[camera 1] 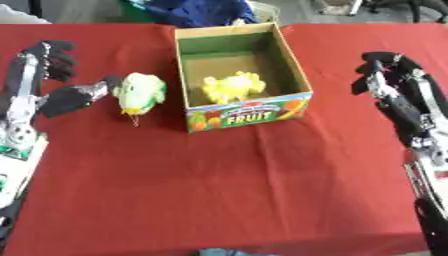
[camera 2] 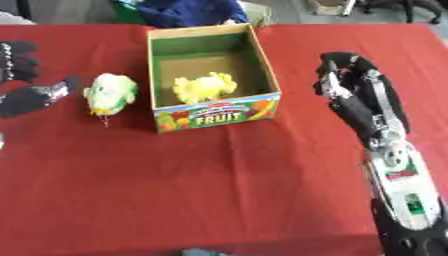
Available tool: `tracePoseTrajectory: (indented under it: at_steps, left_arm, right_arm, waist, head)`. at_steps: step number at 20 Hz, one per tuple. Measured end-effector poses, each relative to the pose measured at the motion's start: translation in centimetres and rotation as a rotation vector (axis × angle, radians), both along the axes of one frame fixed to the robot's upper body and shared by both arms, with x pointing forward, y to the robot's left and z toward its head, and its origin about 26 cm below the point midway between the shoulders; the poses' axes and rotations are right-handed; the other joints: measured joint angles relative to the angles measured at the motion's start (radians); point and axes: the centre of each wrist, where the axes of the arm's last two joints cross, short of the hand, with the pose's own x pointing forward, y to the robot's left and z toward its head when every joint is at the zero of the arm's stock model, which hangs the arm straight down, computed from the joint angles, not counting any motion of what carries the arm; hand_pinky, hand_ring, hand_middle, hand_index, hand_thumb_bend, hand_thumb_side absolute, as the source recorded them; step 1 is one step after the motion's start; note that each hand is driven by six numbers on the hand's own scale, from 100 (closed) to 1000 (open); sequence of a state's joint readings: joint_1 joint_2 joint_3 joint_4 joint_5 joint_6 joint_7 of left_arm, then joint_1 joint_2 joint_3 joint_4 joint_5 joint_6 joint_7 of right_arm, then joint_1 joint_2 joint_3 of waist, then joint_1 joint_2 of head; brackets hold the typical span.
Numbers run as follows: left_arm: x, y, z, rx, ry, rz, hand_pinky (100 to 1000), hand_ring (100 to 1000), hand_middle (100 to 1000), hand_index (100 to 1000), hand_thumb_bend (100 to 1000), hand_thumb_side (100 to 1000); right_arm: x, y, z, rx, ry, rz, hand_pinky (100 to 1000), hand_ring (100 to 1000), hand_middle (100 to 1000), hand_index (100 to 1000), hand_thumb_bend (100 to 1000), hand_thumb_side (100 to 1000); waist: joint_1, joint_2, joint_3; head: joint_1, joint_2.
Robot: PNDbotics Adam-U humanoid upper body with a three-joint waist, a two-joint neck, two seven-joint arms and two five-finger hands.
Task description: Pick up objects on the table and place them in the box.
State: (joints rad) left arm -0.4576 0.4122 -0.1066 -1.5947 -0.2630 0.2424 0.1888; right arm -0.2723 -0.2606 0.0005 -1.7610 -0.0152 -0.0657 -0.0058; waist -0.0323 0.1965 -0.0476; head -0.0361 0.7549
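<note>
Red tablecloth (camera 1: 219, 190) covers the whole work area. Near the far middle stands an open cardboard box (camera 1: 248, 114), front panel printed w/ fruit pics and the word FRUIT, inside walls green. A yellow soft thing (camera 1: 233, 86) lies on the box floor, toward the front wall; shape is blurry, poss. a plush toy, can't tell more.

Just left of the box, on the cloth, lies a pale green-and-white object (camera 1: 140, 92) w/ a yellow lower part and a thin bit pointing down toward the robot. It's apart from the box wall, a narrow strip of red between them.

Left hand (camera 1: 48, 80) comes in from the left edge. Its fingers (camera 1: 54, 57) are spread and roughly straight, pointing right; thumb (camera 1: 83, 96) sticks out to the right, tip right at the green-white object's left side, touching or nearly so, view too soft to settle it. Nothing is enclosed in the hand.

Right hand (camera 2: 350, 90) sits well right of the box, over bare cloth, fingers bent, curling to the left, holding nothing. Its forearm (camera 2: 398, 175) runs down to the lower right corner, silver w/ small green marks.

Beyond the table's far edge, blue fabric (camera 1: 197, 11) shows behind the box.
</note>
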Motion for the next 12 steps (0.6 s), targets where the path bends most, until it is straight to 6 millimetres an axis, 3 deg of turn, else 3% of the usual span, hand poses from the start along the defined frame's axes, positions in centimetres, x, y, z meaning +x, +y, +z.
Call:
tracePoseTrajectory:
  at_steps: [12]
  left_arm:
    - [0.01, -0.19, -0.09, -0.005, 0.002, -0.008, 606, 551, 532, 743, 770, 287]
  right_arm:
    - [-0.04, 0.01, 0.06, 0.001, -0.003, -0.001, 522, 526, 562, 727, 100, 446]
  waist:
    - [-0.001, -0.002, 0.001]
  head:
    - [-0.002, 0.000]
